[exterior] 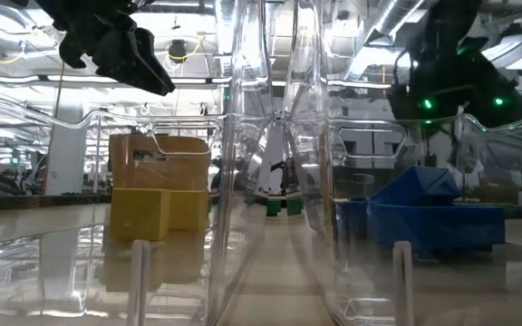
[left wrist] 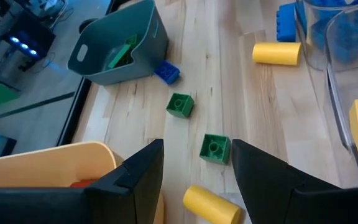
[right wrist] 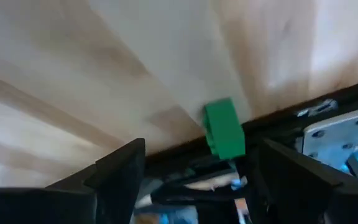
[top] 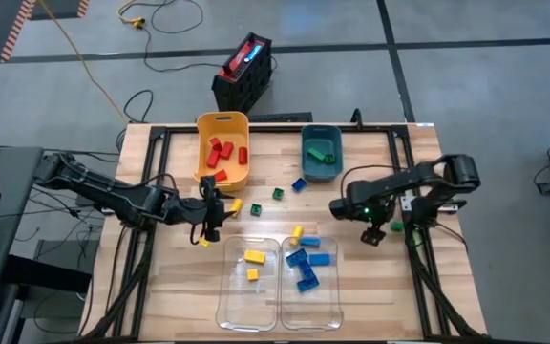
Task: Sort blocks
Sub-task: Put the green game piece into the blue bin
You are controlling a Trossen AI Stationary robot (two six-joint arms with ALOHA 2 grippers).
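Nearest us, two clear plastic bins (top: pixel 280 315) hold yellow and blue plastic bricks (top: pixel 304 268). Beyond, our right gripper (right wrist: pixel 194 168) gapes empty over a small green brick (right wrist: pixel 224 129) at the table edge; our left gripper (left wrist: pixel 194 162) hangs half-open, empty.

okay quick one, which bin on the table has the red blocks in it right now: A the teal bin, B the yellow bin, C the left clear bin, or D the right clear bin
B: the high view shows the red blocks lying inside the yellow bin.
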